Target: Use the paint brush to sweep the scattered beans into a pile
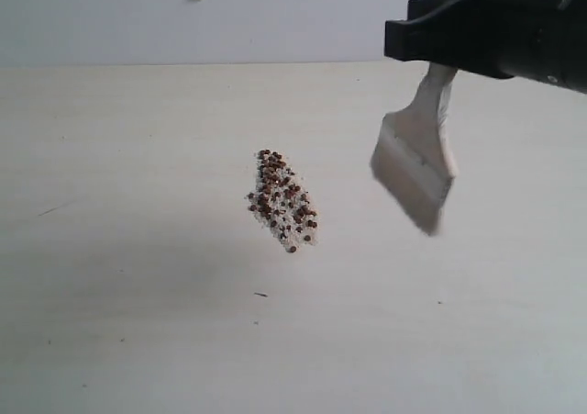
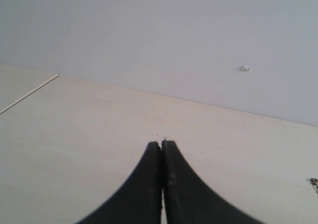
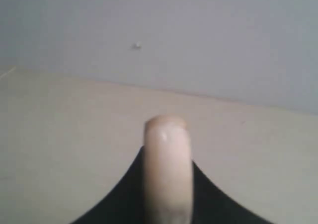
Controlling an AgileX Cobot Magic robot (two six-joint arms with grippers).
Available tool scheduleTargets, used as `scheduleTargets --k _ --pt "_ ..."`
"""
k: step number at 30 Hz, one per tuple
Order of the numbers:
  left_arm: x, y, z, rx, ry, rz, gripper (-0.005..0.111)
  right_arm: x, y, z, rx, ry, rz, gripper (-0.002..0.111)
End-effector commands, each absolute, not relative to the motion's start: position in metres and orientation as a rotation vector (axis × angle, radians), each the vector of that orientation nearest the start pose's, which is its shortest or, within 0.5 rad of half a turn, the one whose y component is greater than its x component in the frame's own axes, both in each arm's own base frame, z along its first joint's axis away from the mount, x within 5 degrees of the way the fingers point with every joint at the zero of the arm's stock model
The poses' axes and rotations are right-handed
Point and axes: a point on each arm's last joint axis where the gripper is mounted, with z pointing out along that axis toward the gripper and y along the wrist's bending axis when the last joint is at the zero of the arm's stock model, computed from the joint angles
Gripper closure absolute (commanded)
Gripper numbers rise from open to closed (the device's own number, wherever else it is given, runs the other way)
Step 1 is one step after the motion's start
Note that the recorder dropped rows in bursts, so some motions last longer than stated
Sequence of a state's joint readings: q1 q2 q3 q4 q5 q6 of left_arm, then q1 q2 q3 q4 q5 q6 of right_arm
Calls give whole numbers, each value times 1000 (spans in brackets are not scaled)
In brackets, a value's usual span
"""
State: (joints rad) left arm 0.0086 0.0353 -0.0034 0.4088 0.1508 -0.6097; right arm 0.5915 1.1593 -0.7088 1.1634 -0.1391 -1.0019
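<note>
Beans (image 1: 282, 201): reddish-brown, speckled with white crumbs (image 1: 308, 233). Paint brush (image 1: 417, 162): pale bristles, light wood handle. Counter (image 1: 138, 276): cream. Wall (image 1: 183, 19) behind counter: pale grey.

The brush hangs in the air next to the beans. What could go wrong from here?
1. The beans lie in one tight patch; the brush hangs tilted beside them, apparently clear of the table. A hard or misplaced stroke could scatter them.
2. The right end effector grips only the upper handle, far from the bristles, so pressing down might twist the brush in the grip.
</note>
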Motion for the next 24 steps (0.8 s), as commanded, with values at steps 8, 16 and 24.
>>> scheduleTargets --k 8,16,24 --pt "58 6 199 -226 1634 -103 107 288 119 277 -470 1771 70 108" --pt "58 6 199 -226 1634 -103 107 298 112 289 -667 1600 592 108" --pt "58 6 199 -227 1635 -102 107 313 120 259 -1031 1495 1077 108"
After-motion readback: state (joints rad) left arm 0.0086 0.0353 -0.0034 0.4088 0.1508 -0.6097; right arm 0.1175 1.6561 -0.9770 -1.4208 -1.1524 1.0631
